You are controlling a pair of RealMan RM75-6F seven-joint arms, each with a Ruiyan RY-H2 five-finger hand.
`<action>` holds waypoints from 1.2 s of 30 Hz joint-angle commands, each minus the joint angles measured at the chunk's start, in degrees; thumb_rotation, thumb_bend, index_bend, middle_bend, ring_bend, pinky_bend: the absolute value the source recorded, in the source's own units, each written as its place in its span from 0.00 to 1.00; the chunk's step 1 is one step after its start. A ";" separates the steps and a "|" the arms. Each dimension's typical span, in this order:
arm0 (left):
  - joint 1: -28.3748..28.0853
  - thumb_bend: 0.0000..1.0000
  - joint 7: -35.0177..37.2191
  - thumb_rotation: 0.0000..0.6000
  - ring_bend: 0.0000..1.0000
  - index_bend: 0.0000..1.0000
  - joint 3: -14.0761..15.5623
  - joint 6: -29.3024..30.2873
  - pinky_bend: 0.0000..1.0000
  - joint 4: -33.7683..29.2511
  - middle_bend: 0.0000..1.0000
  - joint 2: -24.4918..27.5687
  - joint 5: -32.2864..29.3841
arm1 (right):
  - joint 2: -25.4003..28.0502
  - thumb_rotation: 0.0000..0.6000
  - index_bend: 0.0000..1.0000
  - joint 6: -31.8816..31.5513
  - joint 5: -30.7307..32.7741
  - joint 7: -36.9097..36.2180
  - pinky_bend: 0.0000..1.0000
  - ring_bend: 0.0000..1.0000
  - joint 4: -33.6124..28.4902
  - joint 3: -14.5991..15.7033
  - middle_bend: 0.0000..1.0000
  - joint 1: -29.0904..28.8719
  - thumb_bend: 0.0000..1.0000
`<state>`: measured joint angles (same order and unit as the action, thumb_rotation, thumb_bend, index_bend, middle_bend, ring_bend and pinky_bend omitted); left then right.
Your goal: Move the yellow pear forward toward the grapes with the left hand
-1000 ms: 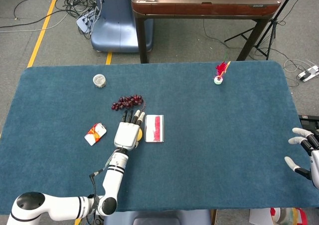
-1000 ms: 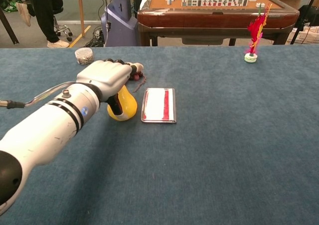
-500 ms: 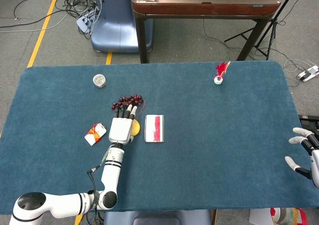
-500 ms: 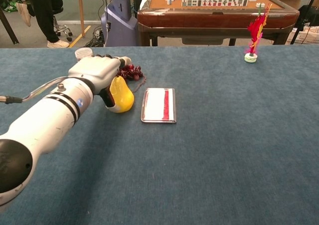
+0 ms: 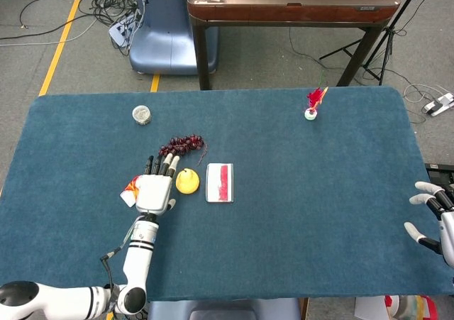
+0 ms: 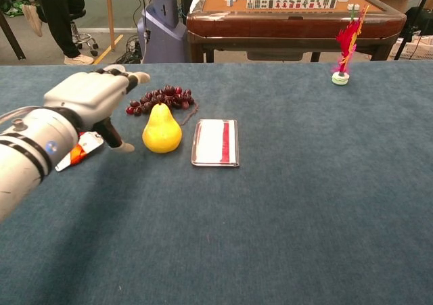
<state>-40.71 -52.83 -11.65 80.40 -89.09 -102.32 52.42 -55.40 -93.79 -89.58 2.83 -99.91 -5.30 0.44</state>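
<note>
Left hand: fingers extended and apart, holding nothing. It hovers just left of the pear, clear of it; in the chest view the thumb points down toward the cloth between pear and packet, and whether it touches the cloth cannot be told. Palm faces down, fingertips pointing to the far side.

Pear: yellow, upright on the blue table, stem end pointing up. It stands just near of the grapes; in the chest view its tip overlaps the bunch, though contact cannot be told. Just right of it lies the tin.

Grapes: dark red bunch, lying flat, far of pear and left hand.

Tin: flat silver rectangle with a red stripe along its length, beside the pear on the right, apart from it.

Packet: small, white with red and orange, at the left of the hand and partly hidden behind it.

Jar: small round lidded container, far left on the table, well apart from the grapes.

Shuttlecock: red and yellow feathers on a white base, upright, far right.

Right hand: at the right table edge, fingers apart, holding nothing.
</note>
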 commanded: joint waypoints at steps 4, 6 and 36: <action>5.99 0.00 0.37 1.00 0.00 0.00 4.87 4.39 0.00 -7.14 0.00 9.38 2.84 | -0.70 1.00 0.46 0.99 0.65 1.27 0.33 0.22 0.45 0.03 0.31 -0.38 0.10; 7.66 0.00 2.25 1.00 0.00 0.00 6.11 5.63 0.01 -8.12 0.00 11.78 4.85 | -0.98 1.00 0.46 1.46 0.75 1.75 0.33 0.22 0.58 0.12 0.31 -0.57 0.10; 28.56 0.20 30.84 1.00 0.46 0.46 18.85 12.06 0.60 -11.28 0.49 37.50 26.67 | -3.99 1.00 0.46 7.83 4.54 10.41 0.33 0.22 0.73 1.37 0.31 -2.62 0.10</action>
<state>-12.72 -21.66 7.67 92.07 -101.33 -64.64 78.45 -59.41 -85.99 -85.05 13.22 -99.17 -3.94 -2.17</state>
